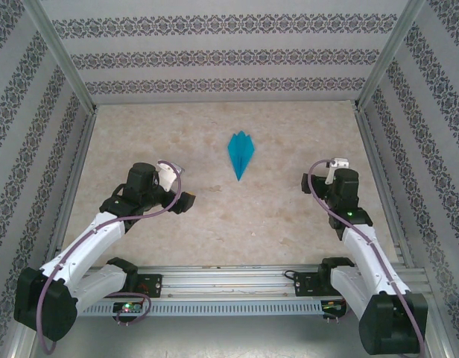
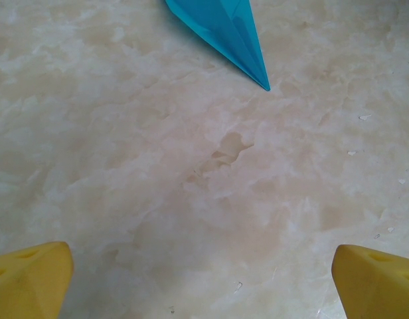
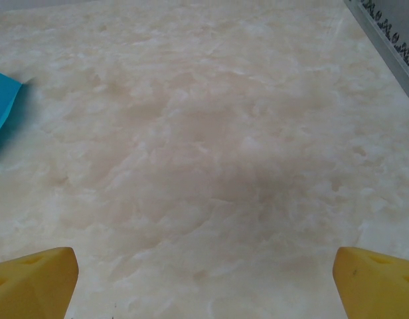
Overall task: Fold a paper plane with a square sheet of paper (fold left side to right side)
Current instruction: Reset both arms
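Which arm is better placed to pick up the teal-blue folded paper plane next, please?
Left, probably. The left gripper is open and faces the teal-blue folded paper plane, whose tip lies ahead of it; the right gripper, also open, has it off to its left.

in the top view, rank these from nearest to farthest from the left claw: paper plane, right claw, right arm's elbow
From the left claw:
1. paper plane, ahead and to its right, mid-table
2. right claw, across the table on the right
3. right arm's elbow, at the near right corner
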Robot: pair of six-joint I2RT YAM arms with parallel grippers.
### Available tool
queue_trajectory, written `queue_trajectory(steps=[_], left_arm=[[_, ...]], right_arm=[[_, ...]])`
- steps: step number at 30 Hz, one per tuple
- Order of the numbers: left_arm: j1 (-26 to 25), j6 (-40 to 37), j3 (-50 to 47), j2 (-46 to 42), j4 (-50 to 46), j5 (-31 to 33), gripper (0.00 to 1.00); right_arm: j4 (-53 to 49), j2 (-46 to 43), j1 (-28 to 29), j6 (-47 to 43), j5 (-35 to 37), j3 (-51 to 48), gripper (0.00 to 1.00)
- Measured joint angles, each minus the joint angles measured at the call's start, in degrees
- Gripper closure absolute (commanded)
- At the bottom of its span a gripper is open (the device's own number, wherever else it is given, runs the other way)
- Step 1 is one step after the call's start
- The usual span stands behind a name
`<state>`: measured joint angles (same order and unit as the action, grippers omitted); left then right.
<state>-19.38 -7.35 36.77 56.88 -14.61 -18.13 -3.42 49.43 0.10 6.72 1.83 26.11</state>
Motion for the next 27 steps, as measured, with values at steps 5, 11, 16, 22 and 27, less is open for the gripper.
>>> queue_trajectory(steps=[5, 11, 16, 22, 27], left_arm=[[0.00, 0.00, 0.00, 0.02, 0.00, 0.00, 0.00], [0.00, 0.00, 0.00, 0.07, 0.00, -0.02, 0.00], [0.00, 0.00, 0.00, 0.50, 0.00, -0.02, 0.00], [0.00, -0.02, 0.00, 0.96, 0.00, -0.02, 0.00], [0.00, -0.17, 0.00, 1.40, 0.00, -0.02, 0.00]], right_arm=[[5.40, 1.11, 0.00, -0.96, 0.00, -1.03, 0.02], [12.59, 4.48, -0.74, -1.03, -0.48, -4.55, 0.02], [19.58, 7.48, -1.14, -1.44, -1.57, -6.58, 0.02], [29.42, 12.90, -1.88, -2.49, -3.91, -9.38, 0.02], [37.33, 17.53, -1.88, -2.71, -5.92, -10.29, 0.02]])
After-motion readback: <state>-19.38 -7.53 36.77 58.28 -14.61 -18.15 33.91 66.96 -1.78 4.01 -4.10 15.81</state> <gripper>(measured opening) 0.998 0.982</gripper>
